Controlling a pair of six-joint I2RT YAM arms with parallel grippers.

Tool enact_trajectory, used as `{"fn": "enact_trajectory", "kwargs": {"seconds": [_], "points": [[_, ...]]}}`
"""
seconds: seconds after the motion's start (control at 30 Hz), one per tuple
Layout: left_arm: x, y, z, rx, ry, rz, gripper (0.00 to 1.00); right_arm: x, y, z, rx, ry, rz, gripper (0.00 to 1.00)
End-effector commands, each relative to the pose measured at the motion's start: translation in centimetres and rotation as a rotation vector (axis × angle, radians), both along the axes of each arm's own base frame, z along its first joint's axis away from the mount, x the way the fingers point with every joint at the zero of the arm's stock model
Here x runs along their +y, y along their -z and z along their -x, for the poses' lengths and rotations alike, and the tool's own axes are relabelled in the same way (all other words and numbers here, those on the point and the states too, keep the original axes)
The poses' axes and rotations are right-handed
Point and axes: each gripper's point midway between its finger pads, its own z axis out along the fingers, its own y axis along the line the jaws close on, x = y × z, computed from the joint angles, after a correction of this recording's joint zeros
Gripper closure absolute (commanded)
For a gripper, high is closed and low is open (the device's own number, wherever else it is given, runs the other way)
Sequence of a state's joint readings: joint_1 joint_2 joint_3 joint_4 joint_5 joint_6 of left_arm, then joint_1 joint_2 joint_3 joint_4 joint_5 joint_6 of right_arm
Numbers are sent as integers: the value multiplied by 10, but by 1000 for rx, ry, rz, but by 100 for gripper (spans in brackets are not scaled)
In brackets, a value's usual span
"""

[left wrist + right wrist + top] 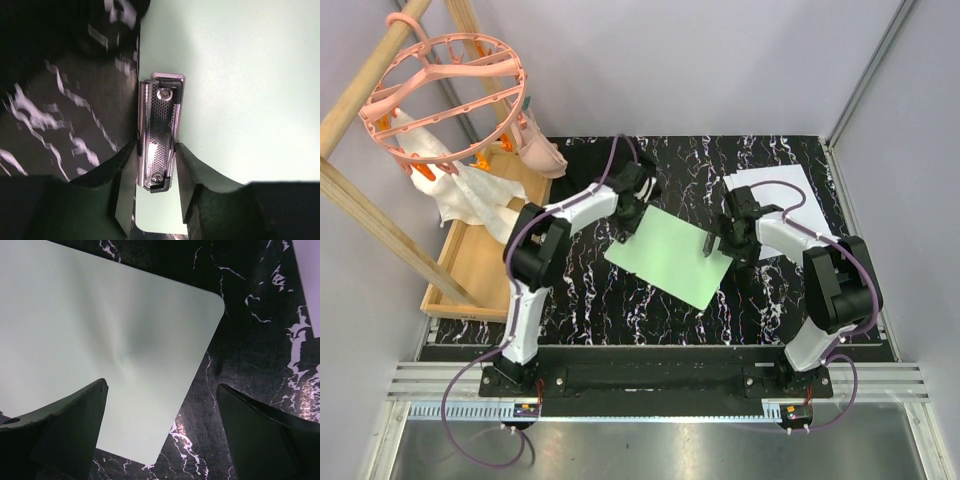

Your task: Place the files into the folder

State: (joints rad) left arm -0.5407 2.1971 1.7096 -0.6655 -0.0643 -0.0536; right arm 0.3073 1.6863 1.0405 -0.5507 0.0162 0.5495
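Left hand (156, 147) is narrowed onto the metal clip (160, 120) of the folder (670, 262). Its two dark fingers (125, 175) lie against the clip's long sides near the clip's lower end in the wrist view. The hand has hold of nothing else.

Right hand (161, 385) stands spread wide and holds nothing. One finger is above the green board and the other is above the black marbled tabletop (590, 300), with a rounded corner of the folder showing between them. I cannot tell whether that hand touches the board.

The folder lies flat near the middle of the tabletop, turned at a slant. Its long axis runs from the far left to the near right. The clip sits at the far-left short edge, so the clipped end points away from the arm bases and leftward. The free short edge points toward the right arm's base. The clip's own long side runs along that short edge.

The files (770, 178) lie flat at the far right of the tabletop, well apart from the folder and partly under the right arm.

Counted, there is one folder, one clip and two hands. The white sheets form one pile, and I cannot tell how many sheets it has. No sheet lies on the folder.
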Motion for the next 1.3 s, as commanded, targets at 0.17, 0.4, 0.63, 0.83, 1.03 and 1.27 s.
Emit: {"fn": "enact_trajectory", "kwargs": {"seconds": [0.17,0.4,0.63,0.83,1.03,1.27], "points": [[56,11,104,155,-206,-15,63,32,-6,9,-16,-97,-147,0],[61,-28,113,85,-249,41,25,29,-22,2,-71,-125,-90,0],[-13,-147,90,-118,-103,457,13,-47,-71,-54,-226,162,16,1],[-151,-230,55,-247,164,913,20,-144,-84,-86,-272,460,-21,0],[-275,-229,31,-201,362,1183,28,-223,-82,-95,-323,621,-11,0],[-345,-184,6,-104,333,1448,39,-285,-61,-106,-304,676,-5,0]]}}
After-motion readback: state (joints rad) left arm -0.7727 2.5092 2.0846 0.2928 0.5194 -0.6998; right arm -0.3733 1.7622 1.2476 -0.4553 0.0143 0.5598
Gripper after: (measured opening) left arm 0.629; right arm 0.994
